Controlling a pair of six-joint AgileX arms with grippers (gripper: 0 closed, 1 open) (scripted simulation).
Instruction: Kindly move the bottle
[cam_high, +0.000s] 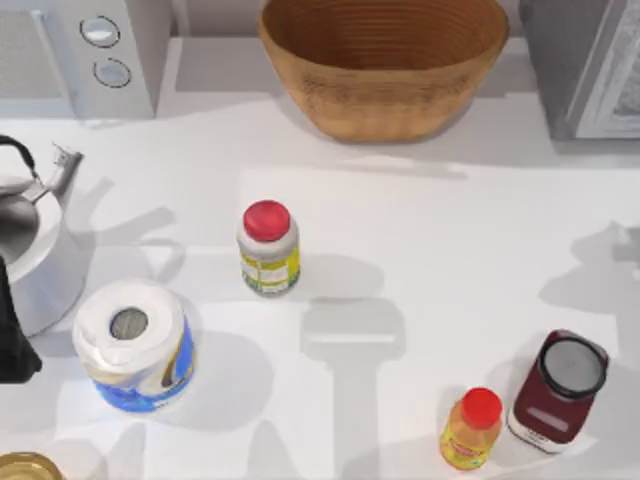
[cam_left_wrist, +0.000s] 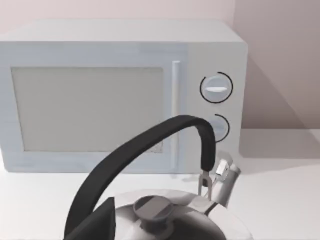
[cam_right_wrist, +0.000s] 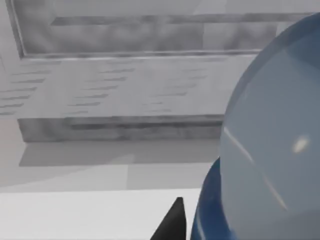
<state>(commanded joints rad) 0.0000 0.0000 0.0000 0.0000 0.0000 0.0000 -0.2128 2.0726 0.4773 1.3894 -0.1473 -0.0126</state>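
- Top view: a white counter (cam_high: 420, 250). A woven brown wicker basket (cam_high: 385, 65) sits at the middle of the back edge. A white microwave with two round dials (cam_high: 85, 55) fills the back left corner, and a grey box-shaped appliance (cam_high: 585, 65) fills the back right corner.
- A shiny steel kettle with a black handle (cam_high: 25, 235) stands at the left edge. The black left arm (cam_high: 12, 335) is just in front of it.
- A white jar with red lid and yellow label (cam_high: 268, 248) stands left of centre. A white paper-towel roll in blue wrap (cam_high: 133, 343) is near the front left corner.
- A small orange bottle with a red cap (cam_high: 471, 428) and a dark red canister with a grey lid (cam_high: 559, 390) stand side by side near the front right corner.
- Left wrist view: the kettle's handle arcs close in front of the microwave door. I cannot tell the left gripper's state.
- Right wrist view: the tall clear-blue plastic bottle (cam_right_wrist: 272, 150) looms very close, above the counter, with a grey slatted panel behind it. A dark tip of the right gripper (cam_right_wrist: 172, 225) lies just beside it. I cannot tell whether that claw is closed on it.
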